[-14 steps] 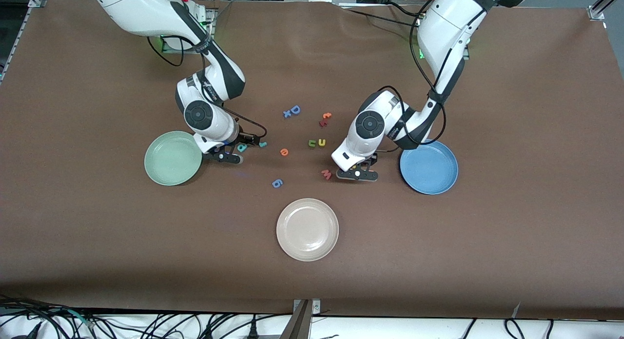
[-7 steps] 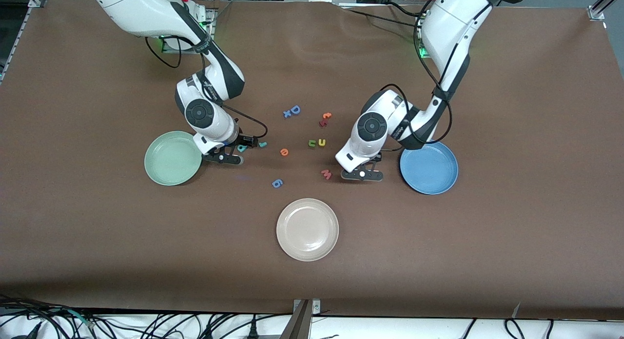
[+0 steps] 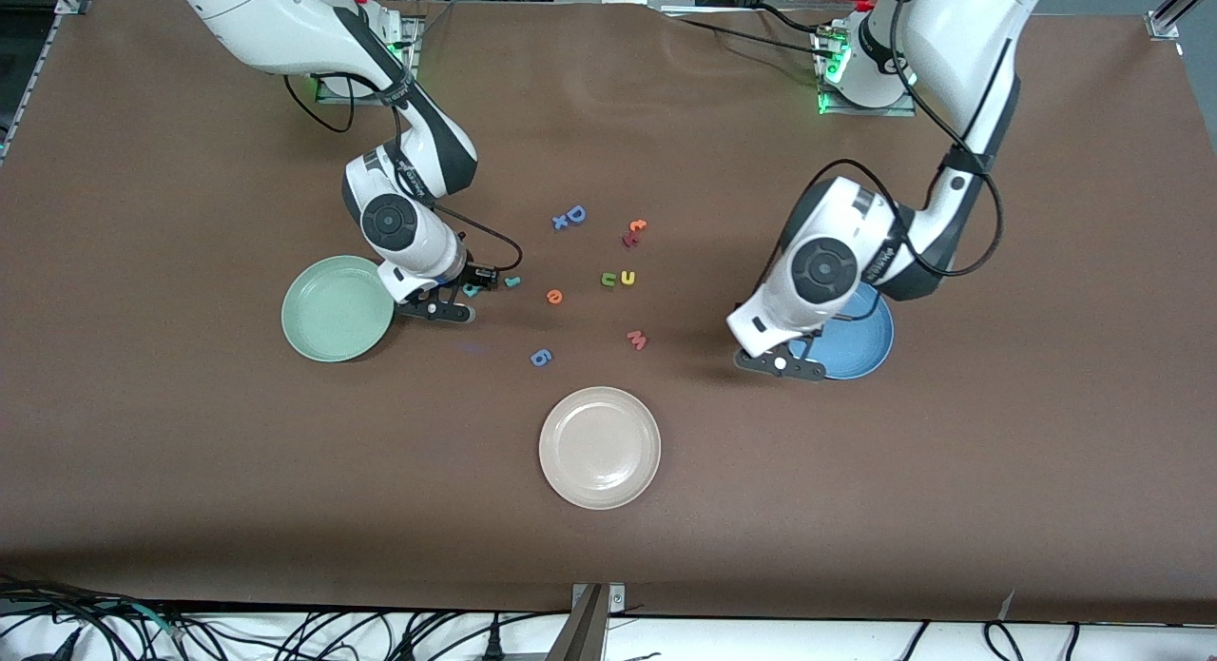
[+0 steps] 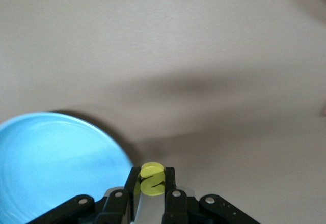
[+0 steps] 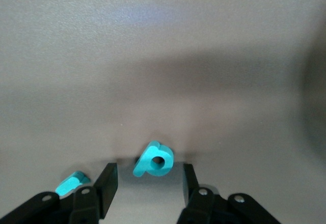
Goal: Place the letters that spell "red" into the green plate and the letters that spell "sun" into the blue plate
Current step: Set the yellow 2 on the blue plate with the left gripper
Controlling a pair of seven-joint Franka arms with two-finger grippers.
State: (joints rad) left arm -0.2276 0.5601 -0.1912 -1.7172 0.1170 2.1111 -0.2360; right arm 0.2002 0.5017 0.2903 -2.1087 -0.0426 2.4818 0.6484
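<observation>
My left gripper [image 3: 782, 364] is shut on the yellow "s" [image 4: 152, 179] and hangs over the table at the rim of the blue plate [image 3: 870, 333], which also shows in the left wrist view [image 4: 51, 163]. My right gripper [image 3: 439, 310] stands open on the table beside the green plate [image 3: 333, 309]. The larger teal "d" [image 5: 154, 160] lies between its fingers, touching neither. The small teal "r" [image 5: 71, 182] lies just outside one finger. The orange "e" [image 3: 554, 297], green "n" [image 3: 608, 280] and yellow "u" [image 3: 627, 278] lie mid-table.
A cream plate [image 3: 599, 447] sits nearest the front camera. A pinkish "w" [image 3: 637, 339], a blue "6" [image 3: 540, 358], a blue "D" [image 3: 575, 214] and a red and orange pair [image 3: 634, 231] lie loose around the middle.
The left arm has carried the yellow "s" from beside the "w" toward the blue plate's rim. The right arm has stayed in place around the "d".
</observation>
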